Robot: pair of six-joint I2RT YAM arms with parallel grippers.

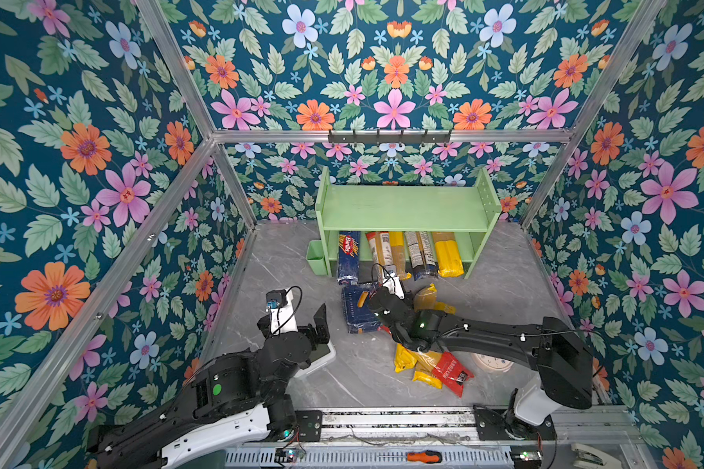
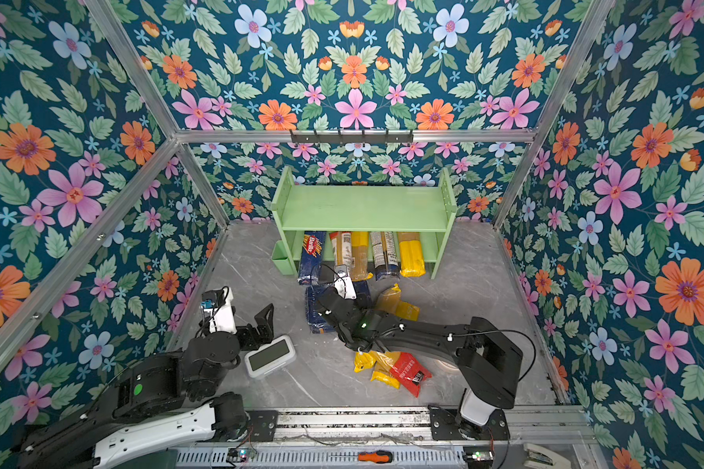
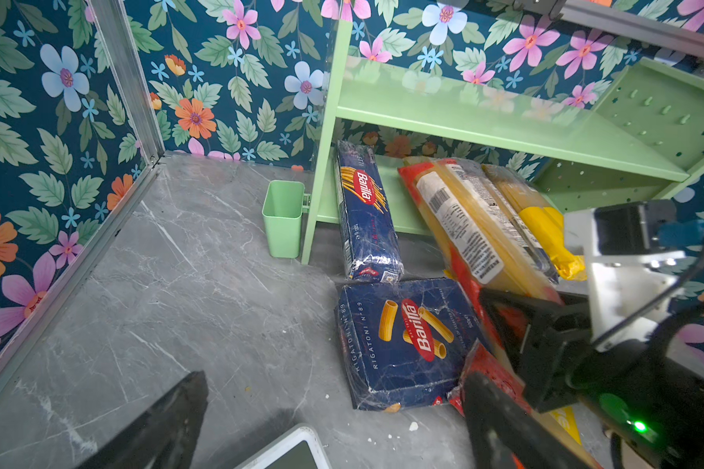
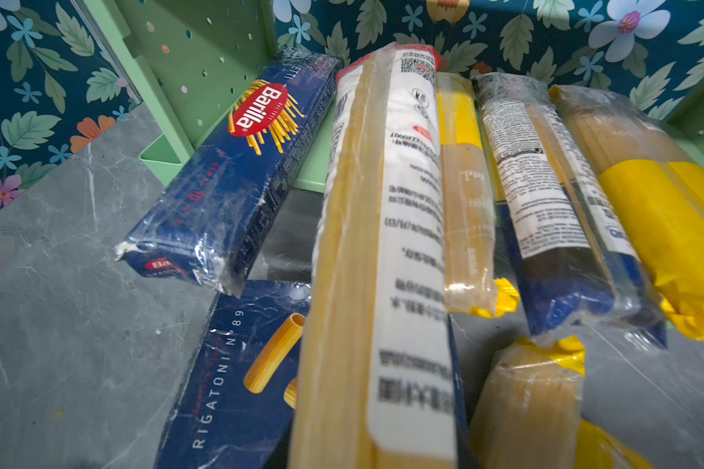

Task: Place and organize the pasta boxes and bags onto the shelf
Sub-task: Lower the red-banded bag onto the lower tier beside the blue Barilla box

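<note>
Clamping the red-ended spaghetti bag (image 4: 383, 243) in the right gripper (image 3: 500, 349), long axis running straight ahead into the lower tier of the shelf (image 1: 403, 207), far end reaching in between the Barilla spaghetti box (image 1: 348, 256) and a yellow-ended bag (image 1: 399, 251). Hovering the left gripper (image 3: 336, 379) wide open, empty, farther off.

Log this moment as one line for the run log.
right gripper: jaws shut on red-ended spaghetti bag | left gripper: jaws open, empty | rigatoni box: on table
</note>
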